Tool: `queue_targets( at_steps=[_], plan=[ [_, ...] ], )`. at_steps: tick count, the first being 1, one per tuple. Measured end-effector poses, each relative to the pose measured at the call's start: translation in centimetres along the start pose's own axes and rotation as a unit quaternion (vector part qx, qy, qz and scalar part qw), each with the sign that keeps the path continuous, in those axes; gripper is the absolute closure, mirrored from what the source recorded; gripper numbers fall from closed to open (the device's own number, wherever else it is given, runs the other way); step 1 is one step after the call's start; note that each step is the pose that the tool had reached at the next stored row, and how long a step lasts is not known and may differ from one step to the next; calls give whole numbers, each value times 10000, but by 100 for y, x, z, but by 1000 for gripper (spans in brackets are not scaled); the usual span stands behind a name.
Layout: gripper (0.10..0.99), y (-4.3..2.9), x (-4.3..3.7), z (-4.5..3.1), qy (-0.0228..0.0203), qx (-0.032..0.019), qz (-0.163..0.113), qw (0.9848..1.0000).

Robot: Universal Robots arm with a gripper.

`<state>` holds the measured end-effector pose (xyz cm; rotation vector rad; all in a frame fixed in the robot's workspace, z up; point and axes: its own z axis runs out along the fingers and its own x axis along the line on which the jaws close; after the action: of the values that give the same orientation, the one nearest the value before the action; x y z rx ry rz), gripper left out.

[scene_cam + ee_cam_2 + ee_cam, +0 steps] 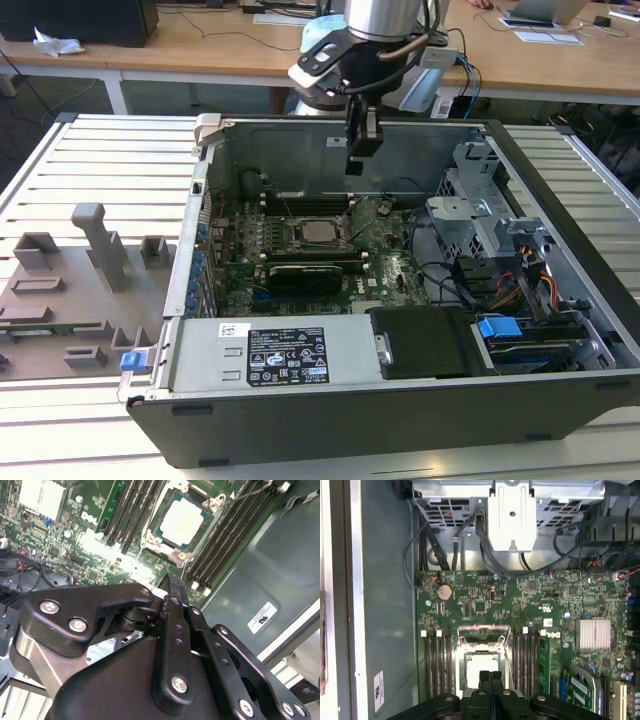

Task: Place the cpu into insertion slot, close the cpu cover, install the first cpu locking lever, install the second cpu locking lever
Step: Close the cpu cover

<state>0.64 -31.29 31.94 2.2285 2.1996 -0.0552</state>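
Observation:
The cpu [320, 233] shows its silvery top inside the insertion slot [300, 243] in the middle of the green motherboard. In both wrist views the cpu [182, 517] [472, 670] sits within the socket's metal rim. The cpu cover [483, 631], a thin metal frame, appears to stand raised at one edge of the socket. My gripper [360, 160] hangs well above the board, towards the case's back wall, not touching anything. Its black fingers [485, 680] are pressed together, shut, with nothing between them.
The open computer case [560, 200] lies on a slatted table. A power supply [270, 355] fills its front, with a drive cage [470, 200] and cables at the exterior view's right. A black expansion card [310, 275] lies just in front of the socket. Grey fixtures [70, 290] stand left of the case.

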Motion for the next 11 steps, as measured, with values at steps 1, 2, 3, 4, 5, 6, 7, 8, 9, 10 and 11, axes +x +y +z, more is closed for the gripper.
queue_targets(
  at_steps=[1,2,3,4,5,6,7,8,9,10,11],
  plan=[
    [980,20,0,-1,-3,0,0,10000],
    [980,39,1,-1,-6,0,1,10000],
    [980,58,1,-2,-8,1,0,10000],
    [980,78,1,-2,-10,0,0,10000],
    [980,102,2,-2,-13,0,0,10000],
    [980,119,2,-2,-14,0,1,10000],
    [980,134,3,-2,-15,0,1,10000],
    [980,150,3,-2,-16,0,0,10000],
    [980,176,4,-3,-17,0,0,10000],
    [980,188,4,-3,-19,0,1,10000],
    [980,199,4,-3,-18,0,1,10000]
  ],
)
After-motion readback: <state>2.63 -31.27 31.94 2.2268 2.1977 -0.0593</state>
